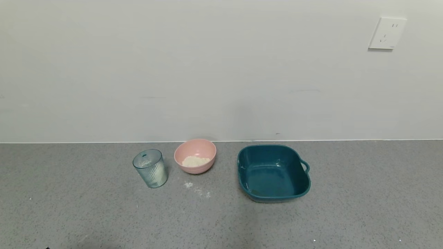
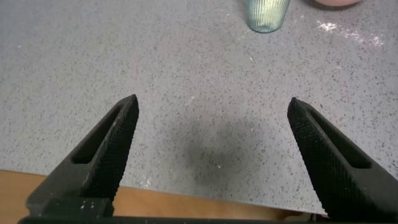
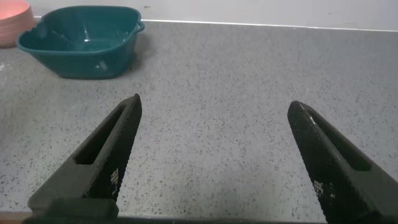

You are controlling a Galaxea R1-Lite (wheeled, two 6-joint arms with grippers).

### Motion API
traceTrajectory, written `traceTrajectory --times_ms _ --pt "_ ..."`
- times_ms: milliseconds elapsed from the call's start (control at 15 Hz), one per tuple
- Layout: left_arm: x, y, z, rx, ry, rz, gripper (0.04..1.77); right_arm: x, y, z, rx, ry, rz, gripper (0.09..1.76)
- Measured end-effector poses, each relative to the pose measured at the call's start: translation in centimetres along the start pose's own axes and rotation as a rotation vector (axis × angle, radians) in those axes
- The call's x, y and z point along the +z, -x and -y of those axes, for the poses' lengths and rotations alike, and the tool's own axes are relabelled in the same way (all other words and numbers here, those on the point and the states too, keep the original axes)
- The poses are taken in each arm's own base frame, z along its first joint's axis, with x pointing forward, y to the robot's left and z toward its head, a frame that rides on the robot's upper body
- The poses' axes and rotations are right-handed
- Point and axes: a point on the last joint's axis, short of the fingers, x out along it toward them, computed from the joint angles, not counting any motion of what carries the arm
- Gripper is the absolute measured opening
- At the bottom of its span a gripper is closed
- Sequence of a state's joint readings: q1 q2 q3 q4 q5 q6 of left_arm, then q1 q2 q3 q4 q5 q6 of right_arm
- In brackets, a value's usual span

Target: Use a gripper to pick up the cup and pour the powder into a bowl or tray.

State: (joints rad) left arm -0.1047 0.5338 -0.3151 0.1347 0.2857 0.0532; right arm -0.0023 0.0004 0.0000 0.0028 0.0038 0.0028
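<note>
The ribbed pale blue-green cup (image 1: 151, 168) stands upright on the grey counter, left of the pink bowl (image 1: 195, 155). White powder (image 1: 196, 161) lies in the bowl, and some clings inside the cup. The cup's base also shows in the left wrist view (image 2: 266, 14). My left gripper (image 2: 211, 109) is open and empty over the counter's near edge, well short of the cup. My right gripper (image 3: 214, 106) is open and empty over the counter, away from the bowl (image 3: 12, 22). Neither gripper shows in the head view.
A dark teal square tray (image 1: 272, 173) with a handle stands right of the bowl; it also shows in the right wrist view (image 3: 81, 40). Spilled powder (image 1: 197, 189) lies on the counter in front of the bowl. A white wall runs behind, with a socket (image 1: 387, 33).
</note>
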Motion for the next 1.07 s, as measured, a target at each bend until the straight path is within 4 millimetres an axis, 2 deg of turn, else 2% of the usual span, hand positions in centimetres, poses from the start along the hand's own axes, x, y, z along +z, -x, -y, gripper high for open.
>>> traceTrajectory --times_ms 267,733,867,1067 --pt "-2.5 2.4 -0.5 0.044 0.033 0.073 1.72 0.0 0.0 0.0 0.0 0.0 0.0 1.71" --pt "-5.1 4.7 -0.5 0.039 0.066 0.291 1.72 0.0 0.0 0.0 0.0 0.0 -0.001 1.71" --pt "-5.2 4.9 -0.5 0.031 0.079 0.399 1.72 0.0 0.0 0.0 0.0 0.0 0.0 1.71" --pt "-5.9 4.0 -0.2 0.01 0.055 0.502 1.72 0.0 0.0 0.0 0.0 0.0 0.0 1.71"
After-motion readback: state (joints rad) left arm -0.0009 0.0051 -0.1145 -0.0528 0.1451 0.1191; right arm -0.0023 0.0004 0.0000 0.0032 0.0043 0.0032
